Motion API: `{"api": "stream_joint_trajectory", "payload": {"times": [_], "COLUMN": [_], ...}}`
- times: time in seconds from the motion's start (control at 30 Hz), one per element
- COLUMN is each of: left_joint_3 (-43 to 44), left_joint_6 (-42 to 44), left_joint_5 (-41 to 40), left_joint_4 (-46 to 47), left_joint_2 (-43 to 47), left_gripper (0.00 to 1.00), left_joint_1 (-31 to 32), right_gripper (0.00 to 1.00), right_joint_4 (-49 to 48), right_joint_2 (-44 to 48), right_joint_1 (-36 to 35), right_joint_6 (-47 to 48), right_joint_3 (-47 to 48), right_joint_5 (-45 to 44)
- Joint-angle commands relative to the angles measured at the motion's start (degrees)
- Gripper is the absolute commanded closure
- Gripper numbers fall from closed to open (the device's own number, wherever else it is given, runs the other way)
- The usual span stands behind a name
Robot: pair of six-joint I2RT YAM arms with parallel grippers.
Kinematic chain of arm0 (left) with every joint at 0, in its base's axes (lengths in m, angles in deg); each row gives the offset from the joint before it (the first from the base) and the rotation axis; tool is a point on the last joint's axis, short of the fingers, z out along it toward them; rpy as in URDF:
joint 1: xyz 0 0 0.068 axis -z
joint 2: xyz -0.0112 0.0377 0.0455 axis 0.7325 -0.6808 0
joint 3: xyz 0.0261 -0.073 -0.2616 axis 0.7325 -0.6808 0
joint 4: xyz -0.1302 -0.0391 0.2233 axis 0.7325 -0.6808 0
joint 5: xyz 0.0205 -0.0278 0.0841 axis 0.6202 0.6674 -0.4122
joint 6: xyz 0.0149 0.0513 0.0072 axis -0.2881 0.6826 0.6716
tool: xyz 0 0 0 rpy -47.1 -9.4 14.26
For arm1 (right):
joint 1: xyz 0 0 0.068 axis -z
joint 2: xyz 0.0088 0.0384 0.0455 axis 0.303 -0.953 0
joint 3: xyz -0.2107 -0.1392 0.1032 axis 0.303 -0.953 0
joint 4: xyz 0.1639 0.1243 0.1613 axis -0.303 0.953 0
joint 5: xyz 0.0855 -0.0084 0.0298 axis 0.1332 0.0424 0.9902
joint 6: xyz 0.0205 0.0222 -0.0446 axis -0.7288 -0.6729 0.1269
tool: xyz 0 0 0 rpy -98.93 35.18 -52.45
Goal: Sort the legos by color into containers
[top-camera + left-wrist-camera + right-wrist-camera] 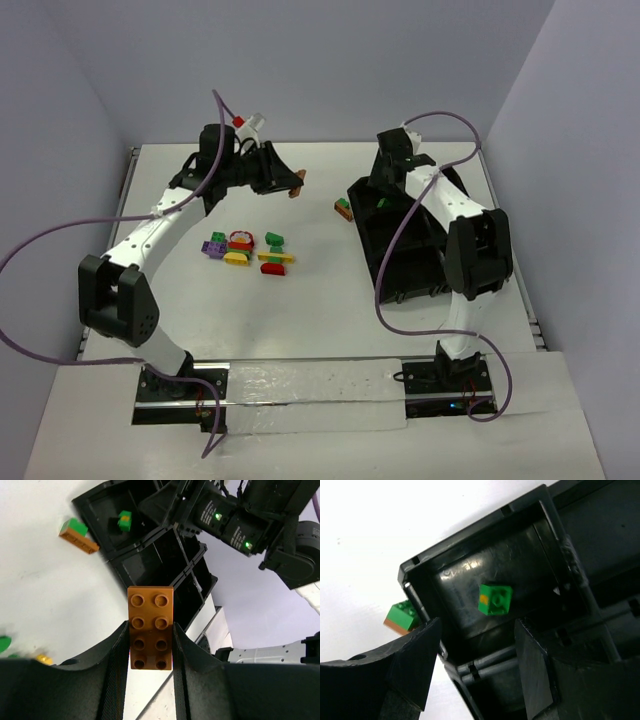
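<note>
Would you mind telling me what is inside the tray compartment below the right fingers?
One small green brick is still dropping into that compartment; nothing else shows. The right fingers cover parts of its near side, so those stay unseen.

Top view: the right arm (pixel 470 250) covers much of the tray (pixel 410 272); I can't count its compartments.
Left wrist: a green brick (pixel 4 644) is cut by the left edge and blurred; the yellow brick (pixel 42 658) near it is blurred too.
Right wrist: the green-on-orange stack (pixel 401 615) is half hidden behind the tray wall.
</note>
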Motion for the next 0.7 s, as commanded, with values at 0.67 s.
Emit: {"api": "stream_joint_trajectory", "payload": {"times": [0.67], "left_joint_3": [23.2], "left_joint_6": [9.3], "left_joint_5": [-2.7], "left_joint_4": [-9.1], "left_joint_2": [-19.1], "left_gripper": [1.0], "left_joint_1": [16.0], "right_gripper": [0.31], "right_joint_4": [8.4], "right_joint_2": [40.1], "right_joint_1": [2.7], "right_joint_6": [-6.5], "right_joint_3": [-16.7], "right_joint_5": [21.6]}}
